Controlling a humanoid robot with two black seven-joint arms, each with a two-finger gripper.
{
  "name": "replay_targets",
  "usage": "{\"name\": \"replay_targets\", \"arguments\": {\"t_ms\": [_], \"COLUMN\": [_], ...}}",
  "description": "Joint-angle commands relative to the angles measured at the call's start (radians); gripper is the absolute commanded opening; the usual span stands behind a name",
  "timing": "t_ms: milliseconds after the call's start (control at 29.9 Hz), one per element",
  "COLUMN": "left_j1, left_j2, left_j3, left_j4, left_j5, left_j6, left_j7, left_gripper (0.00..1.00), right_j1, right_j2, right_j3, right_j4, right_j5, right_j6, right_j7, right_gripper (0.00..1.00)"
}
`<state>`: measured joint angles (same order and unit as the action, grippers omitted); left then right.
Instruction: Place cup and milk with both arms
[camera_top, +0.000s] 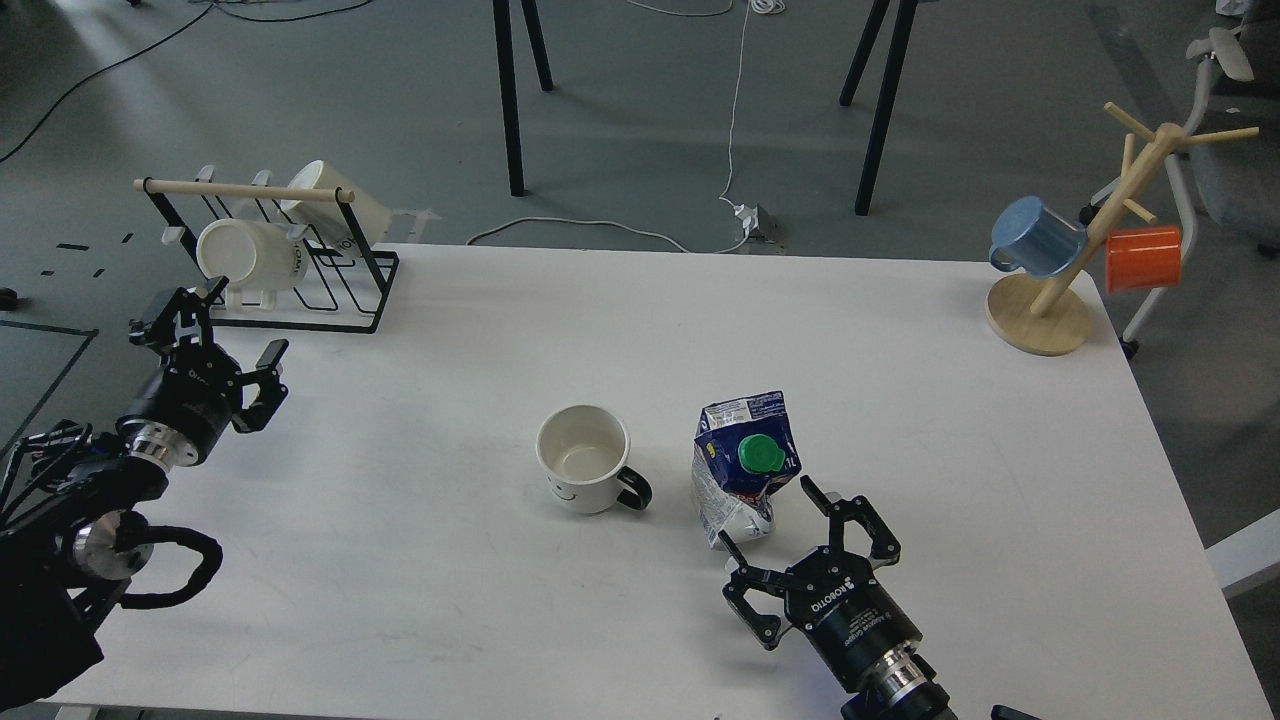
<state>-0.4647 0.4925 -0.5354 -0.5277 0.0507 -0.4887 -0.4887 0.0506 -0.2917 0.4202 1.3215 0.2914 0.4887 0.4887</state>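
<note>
A white cup (586, 458) with a black handle and a smiley face stands upright at the table's middle. A blue and white milk carton (744, 465) with a green cap stands just right of it, crumpled at its base. My right gripper (770, 528) is open right in front of the carton, its fingers spread wide and apart from the carton. My left gripper (212, 342) is open and empty at the table's left edge, far from the cup.
A black wire rack (290, 270) with two white mugs stands at the back left, just behind my left gripper. A wooden mug tree (1050, 300) with a blue and an orange mug stands at the back right of the white table (900, 380).
</note>
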Motion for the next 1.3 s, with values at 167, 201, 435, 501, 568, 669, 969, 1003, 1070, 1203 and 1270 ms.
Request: {"name": "replay_targets", "arguments": {"t_ms": [167, 201, 435, 501, 568, 669, 969, 1003, 1070, 1203, 1270], "left_j1": [-0.002, -0.002, -0.003, -0.005, -0.008, -0.011, -0.014, -0.014, -0.014, -0.014, -0.012], "left_j2": [0.003, 0.003, 0.003, 0.006, 0.009, 0.011, 0.02, 0.026, 0.031, 0.031, 0.031], "left_j3": [0.0, 0.0, 0.0, -0.002, -0.002, -0.008, -0.023, -0.026, -0.035, -0.051, -0.051], "left_j4": [0.0, 0.0, 0.0, 0.0, 0.0, 0.0, -0.005, -0.005, -0.005, -0.005, -0.005], "left_j5": [0.0, 0.0, 0.0, 0.0, 0.0, -0.003, -0.005, -0.005, -0.006, -0.006, -0.005], "left_j6": [0.0, 0.0, 0.0, 0.0, 0.0, 0.0, 0.0, 0.0, 0.0, 0.0, 0.0], "left_j7": [0.0, 0.0, 0.0, 0.0, 0.0, 0.0, 0.0, 0.0, 0.0, 0.0, 0.0], "left_gripper": [0.94, 0.94, 0.94, 0.94, 0.94, 0.94, 0.94, 0.94, 0.94, 0.94, 0.94], "right_j1": [-0.124, -0.139, -0.238, -0.239, -0.238, -0.226, 0.107, 0.144, 0.201, 0.265, 0.293], "right_j2": [-0.214, -0.248, -0.498, -0.59, -0.661, -0.696, -0.678, -0.649, -0.609, -0.586, -0.577], "right_j3": [0.008, 0.012, 0.066, 0.133, 0.246, 0.418, 0.413, 0.388, 0.355, 0.299, 0.275], "right_j4": [0.166, 0.173, 0.171, 0.17, 0.165, 0.16, -0.1, -0.137, -0.194, -0.252, -0.249], "right_j5": [-0.044, -0.051, -0.066, -0.061, -0.061, -0.061, -0.061, -0.061, -0.063, -0.063, -0.064], "right_j6": [0.0, 0.0, 0.0, 0.0, 0.0, 0.0, 0.0, 0.0, 0.0, 0.0, 0.0], "right_j7": [0.0, 0.0, 0.0, 0.0, 0.0, 0.0, 0.0, 0.0, 0.0, 0.0, 0.0], "right_gripper": [0.98, 0.98, 0.98, 0.98, 0.98, 0.98, 0.98, 0.98, 0.98, 0.97, 0.95]}}
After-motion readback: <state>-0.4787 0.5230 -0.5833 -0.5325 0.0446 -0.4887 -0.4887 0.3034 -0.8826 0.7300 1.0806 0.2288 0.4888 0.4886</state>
